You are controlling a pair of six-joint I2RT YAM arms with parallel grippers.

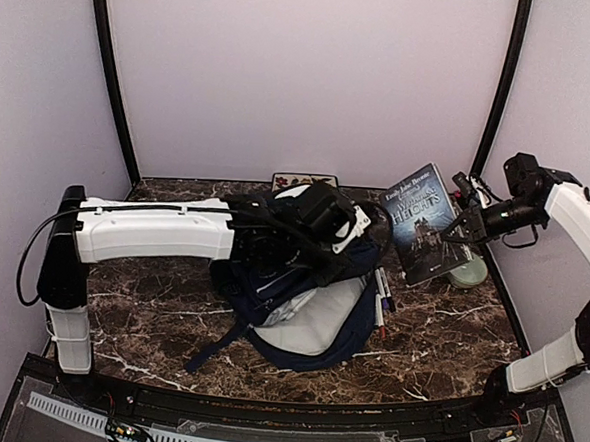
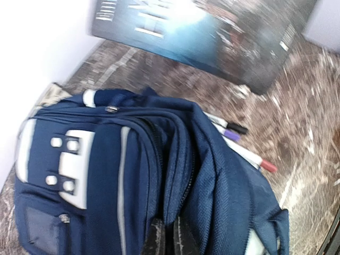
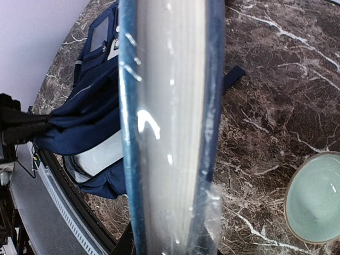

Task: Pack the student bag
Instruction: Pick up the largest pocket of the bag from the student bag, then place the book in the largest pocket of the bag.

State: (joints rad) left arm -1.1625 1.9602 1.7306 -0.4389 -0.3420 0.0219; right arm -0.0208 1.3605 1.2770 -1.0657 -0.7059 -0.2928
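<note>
The navy student bag lies mid-table with its main mouth open, pale grey lining showing. My left gripper is shut on a fold of the bag's fabric by the zip and holds it up; in the left wrist view the black fingertips pinch the blue cloth. My right gripper is shut on a dark blue book, held up tilted above the table right of the bag. In the right wrist view the book's page edge fills the middle, with the bag to its left.
Several marker pens lie on the marble table just right of the bag; they also show in the left wrist view. A pale green dish sits under the book, also in the right wrist view. A flat patterned item lies by the back wall.
</note>
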